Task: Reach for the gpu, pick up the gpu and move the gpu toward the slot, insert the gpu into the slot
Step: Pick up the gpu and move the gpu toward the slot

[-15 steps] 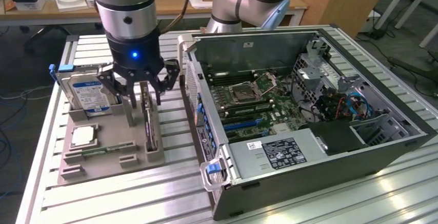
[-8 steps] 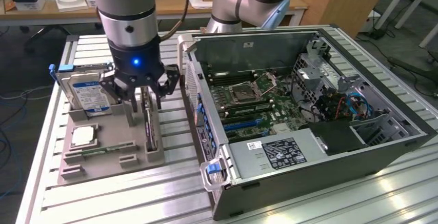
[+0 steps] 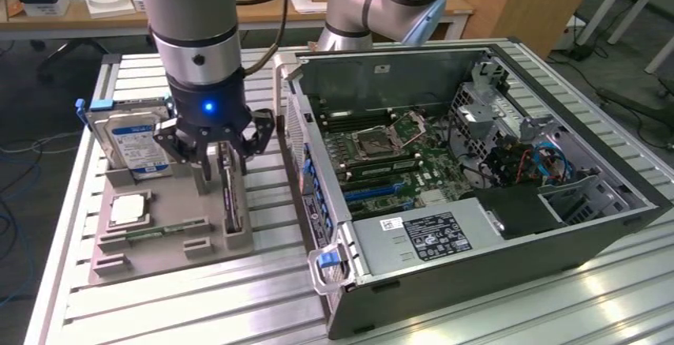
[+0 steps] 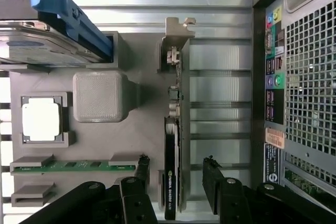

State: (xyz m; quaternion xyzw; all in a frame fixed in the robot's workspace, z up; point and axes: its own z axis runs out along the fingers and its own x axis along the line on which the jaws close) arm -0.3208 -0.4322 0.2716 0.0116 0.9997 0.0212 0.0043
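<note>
My gripper (image 3: 216, 151) hangs low over the grey holder tray (image 3: 158, 262), its two fingers (image 4: 140, 174) spread wide, one on each side of the gpu (image 4: 172, 182) and pinching nothing. I judge there is a gap between each pad and the card. The gpu stands on its long edge in a groove along the tray's edge nearest the computer case (image 3: 589, 226), with its pale metal bracket (image 4: 178, 27) at the end away from my fingers. As I read it, the reach is all but finished, while the grasp, the carry and the insertion are all left: the card is not lifted, and the blue slots (image 3: 368, 191) on the motherboard inside the open case hold no card. By my count the tray carries one gpu, one hard drive (image 3: 137, 144) upright at its far corner, one square processor chip (image 3: 129, 209) lying flat, and one green memory stick (image 3: 158, 232) near the tray's near edge. One case sits beside the tray on the slatted metal table (image 3: 589, 305).
</note>
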